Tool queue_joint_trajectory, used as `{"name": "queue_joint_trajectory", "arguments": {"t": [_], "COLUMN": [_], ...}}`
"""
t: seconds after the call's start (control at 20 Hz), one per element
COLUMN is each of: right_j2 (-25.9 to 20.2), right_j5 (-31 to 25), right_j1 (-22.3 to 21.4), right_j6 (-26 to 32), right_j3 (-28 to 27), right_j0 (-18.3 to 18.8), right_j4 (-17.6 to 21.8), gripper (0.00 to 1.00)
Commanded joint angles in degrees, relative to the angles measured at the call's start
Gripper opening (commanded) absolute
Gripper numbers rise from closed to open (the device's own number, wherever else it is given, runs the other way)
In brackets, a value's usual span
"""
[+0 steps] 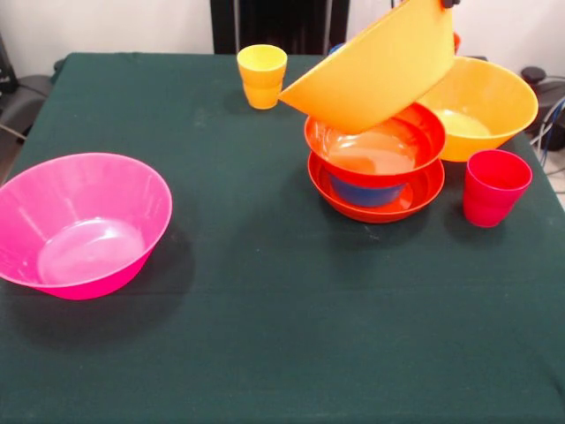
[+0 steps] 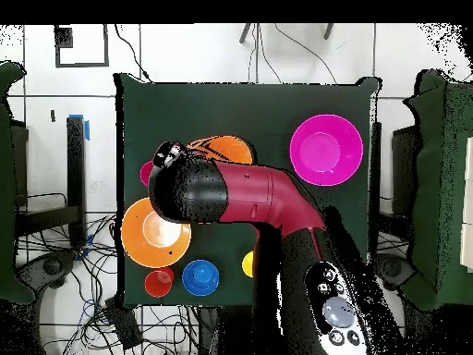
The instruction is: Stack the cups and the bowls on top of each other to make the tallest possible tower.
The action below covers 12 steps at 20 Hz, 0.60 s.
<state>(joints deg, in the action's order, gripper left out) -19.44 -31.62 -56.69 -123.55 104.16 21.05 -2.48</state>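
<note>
Held bowl: a large orange-yellow bowl (image 1: 375, 71) hangs steeply tilted above the tower, its rim running up to the top edge of the front view, its low side just over the upper red-orange bowl.
Claw: only a dark tip (image 1: 449, 3) shows at that top edge, on the bowl's rim; it seems to grip the rim, its fingers closed on it.
Tower: a shallow red-orange bowl (image 1: 388, 201) lies lowest on the bench (image 1: 265, 336), a small blue bowl (image 1: 366, 192) sits in it, and a second red-orange bowl (image 1: 375, 146) rests on the blue one.
Other bowls: a second orange-yellow bowl (image 1: 485, 106) stands right of the tower, touching or nearly so; the pink bowl (image 1: 79, 221) sits well apart at near left.
Cups: the yellow cup (image 1: 262, 75) stands far left of the tower, the red-pink cup (image 1: 494, 185) near right of it.
Handling: the bowls look light, stiff, thin-walled and glossy, so likely slippery; a pinch over the rim is the likely hold, and a bowl so held will probably swing.
Risk: a wide bowl on a narrower one may slide if set off centre.
</note>
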Motion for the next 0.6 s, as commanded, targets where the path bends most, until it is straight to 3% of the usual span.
{"name": "queue_joint_trajectory", "arguments": {"t": [0.05, 0.6], "right_j2": [2.1, 4.0], "right_j5": [2.5, 1.9], "right_j1": [1.1, 1.0], "right_j6": [-9.7, -8.9], "right_j3": [-1.9, -2.4], "right_j0": [-1.4, -2.7], "right_j4": [-2.5, -3.2], "gripper": [0.0, 0.0]}}
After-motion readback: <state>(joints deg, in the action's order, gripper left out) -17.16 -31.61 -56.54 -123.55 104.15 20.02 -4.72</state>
